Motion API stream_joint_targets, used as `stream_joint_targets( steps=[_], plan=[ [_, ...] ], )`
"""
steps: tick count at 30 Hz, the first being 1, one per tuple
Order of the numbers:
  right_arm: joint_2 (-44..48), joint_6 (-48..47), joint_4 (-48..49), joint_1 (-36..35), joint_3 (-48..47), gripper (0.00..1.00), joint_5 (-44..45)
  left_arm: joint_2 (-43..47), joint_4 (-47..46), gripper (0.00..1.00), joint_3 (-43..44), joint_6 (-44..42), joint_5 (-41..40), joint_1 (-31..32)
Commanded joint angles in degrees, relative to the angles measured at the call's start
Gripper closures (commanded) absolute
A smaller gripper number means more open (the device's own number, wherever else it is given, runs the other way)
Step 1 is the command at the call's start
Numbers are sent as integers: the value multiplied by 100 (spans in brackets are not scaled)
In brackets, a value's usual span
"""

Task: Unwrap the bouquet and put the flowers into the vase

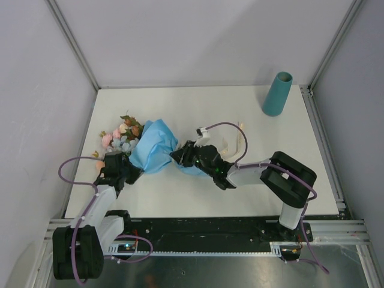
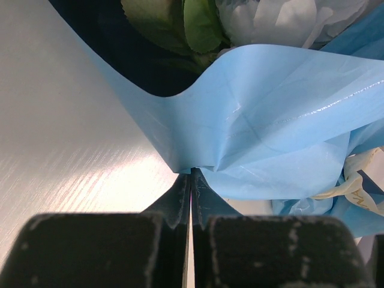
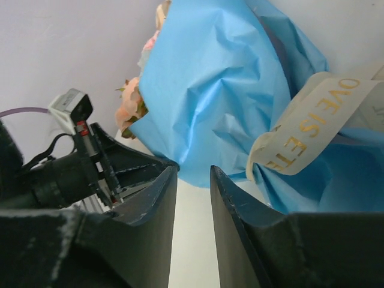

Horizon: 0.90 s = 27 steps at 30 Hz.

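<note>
My left gripper (image 2: pixel 191 177) is clenched on a fold of the blue wrapping paper (image 2: pixel 270 132), with both fingers pressed together and the paper's edge pinched at their tips. My right gripper (image 3: pixel 193 174) is released. Its fingers stand a little apart with only bare table between them, just short of the paper, where a cream ribbon (image 3: pixel 312 117) with gold lettering curls across. The bouquet (image 1: pixel 153 149) lies on its side on the white table (image 1: pixel 240 192) between my two arms, with the flowers (image 1: pixel 120 139) pointing to the far left. The teal vase (image 1: pixel 277 94) stands at the far right corner, well apart from the bouquet.
</note>
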<state>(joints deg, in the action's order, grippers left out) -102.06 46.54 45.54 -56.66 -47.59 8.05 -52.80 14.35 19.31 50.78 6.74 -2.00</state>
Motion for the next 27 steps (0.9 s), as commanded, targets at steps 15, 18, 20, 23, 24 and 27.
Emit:
stream_joint_targets(
  steps=[15, 18, 20, 23, 24, 27],
  plan=[
    [-591, 361, -1325, 0, -927, 60, 688, 85, 13, 100, 184, -69, 80, 29],
    [-663, 404, -1463, 0, -1046, 59, 727, 68, 4, 100, 179, -24, 110, 25],
    [-696, 466, -1531, -6, -1086, 59, 784, 61, 10, 100, 185, -16, 111, 22],
    [-778, 509, -1446, 5, -1128, 59, 758, 76, 7, 100, 176, -4, 116, 29],
    [-815, 520, -1334, 14, -1146, 59, 653, 80, 7, 100, 164, -1, 116, 27],
    [-967, 644, -1142, 64, -1216, 59, 469, 86, 3, 100, 141, 1, 116, 28]
  ],
)
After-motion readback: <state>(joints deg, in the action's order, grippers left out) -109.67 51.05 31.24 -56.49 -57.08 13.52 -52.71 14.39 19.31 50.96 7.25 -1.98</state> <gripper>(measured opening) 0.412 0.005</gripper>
